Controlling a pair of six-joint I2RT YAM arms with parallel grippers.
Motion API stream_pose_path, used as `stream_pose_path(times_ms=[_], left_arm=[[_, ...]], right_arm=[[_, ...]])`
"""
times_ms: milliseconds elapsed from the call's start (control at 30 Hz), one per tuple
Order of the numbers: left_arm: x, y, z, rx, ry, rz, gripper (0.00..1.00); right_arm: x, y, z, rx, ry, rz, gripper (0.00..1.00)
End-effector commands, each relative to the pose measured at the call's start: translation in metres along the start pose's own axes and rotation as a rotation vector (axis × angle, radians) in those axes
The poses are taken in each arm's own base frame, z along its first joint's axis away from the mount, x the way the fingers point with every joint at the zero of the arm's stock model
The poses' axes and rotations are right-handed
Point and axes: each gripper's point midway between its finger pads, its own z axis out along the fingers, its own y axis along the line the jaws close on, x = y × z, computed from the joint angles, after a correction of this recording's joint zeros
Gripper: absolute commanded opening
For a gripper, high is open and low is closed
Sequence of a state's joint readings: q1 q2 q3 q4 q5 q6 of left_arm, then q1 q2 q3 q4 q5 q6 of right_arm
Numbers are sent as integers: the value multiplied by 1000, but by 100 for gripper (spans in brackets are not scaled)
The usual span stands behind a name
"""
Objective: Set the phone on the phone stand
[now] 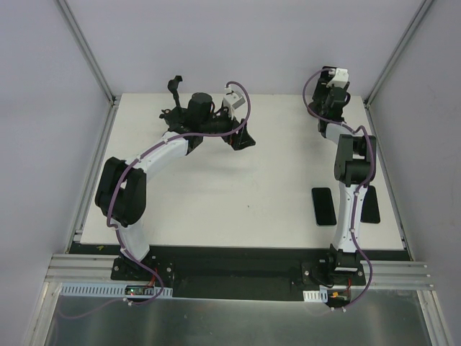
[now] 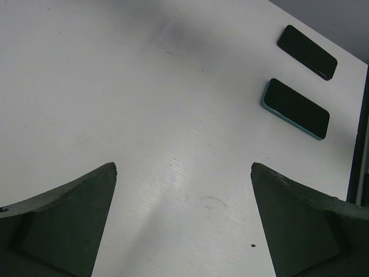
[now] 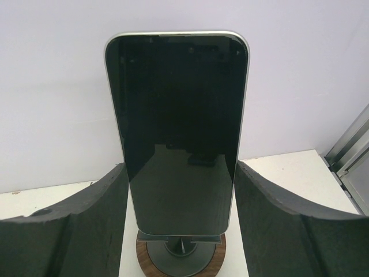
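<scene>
In the right wrist view a black-screened phone (image 3: 176, 127) stands upright, its bottom edge resting on the ledge of the phone stand (image 3: 181, 254), which has a round wood-rimmed base. My right gripper (image 3: 180, 164) is at the table's back right (image 1: 328, 78), and its fingers (image 3: 86, 225) press against both side edges of the phone. The stand is partly hidden behind the arm in the top view. My left gripper (image 1: 241, 138) is open and empty above the back middle of the table, and its wrist view (image 2: 183, 167) shows only bare table between the fingers.
Two more phones lie flat near the right arm's base: a teal-edged one (image 1: 323, 206) (image 2: 295, 108) and a black one (image 1: 369, 204) (image 2: 307, 44). A black upright object (image 1: 175, 85) stands at the back left. Walls enclose the table (image 1: 238, 194).
</scene>
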State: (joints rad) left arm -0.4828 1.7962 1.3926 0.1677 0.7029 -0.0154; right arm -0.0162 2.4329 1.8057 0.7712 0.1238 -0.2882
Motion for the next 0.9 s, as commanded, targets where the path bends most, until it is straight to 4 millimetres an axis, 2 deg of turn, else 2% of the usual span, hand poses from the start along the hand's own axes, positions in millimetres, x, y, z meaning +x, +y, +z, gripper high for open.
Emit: stream_pose_path(times_ms=[0,267,300,333,400,433,500,533,567,633,733,767,833,867], left_arm=[[-11,-5,0,38,-33,20,99],[-12,-6,0,36,-35,22,99],[-12,-6,-1,35,-37,23,99],[-12,-6,-1,36,-35,22,99],[-12,-6,-1,36,-37,25,99],[-11,-6,-1,36,-35,24,99],[-12,-6,-2,35,-37,23,99],[-12,-6,-2,35,-37,23,99],[-11,-6,-2,33,-36,22,99],[-14,-7,-4,28,-42,28,99],[-14,-7,-7,15,-45,33,99],[-15,-7,-8,12,-47,35,99],[-16,-7,-10,3,-50,38,99],[-18,-8,-12,-2,-56,42,99]], right_arm=[[-49,-2,1,1,-163,41,1],[-38,-1,-5,-3,-143,44,1],[-38,-1,-6,-4,-142,44,3],[-36,-1,-6,-6,-137,44,14],[-35,1,-8,-12,-131,40,28],[-32,1,-8,-11,-119,35,46],[-36,1,-9,0,-116,21,70],[-34,1,-9,7,-105,10,86],[-40,0,-9,15,-111,2,94],[-41,0,-10,26,-95,-5,96],[-53,0,-11,30,-92,4,96],[-64,-1,-14,33,-103,8,96],[-70,-4,-21,44,-96,5,96],[-93,-7,-28,57,-125,7,96]])
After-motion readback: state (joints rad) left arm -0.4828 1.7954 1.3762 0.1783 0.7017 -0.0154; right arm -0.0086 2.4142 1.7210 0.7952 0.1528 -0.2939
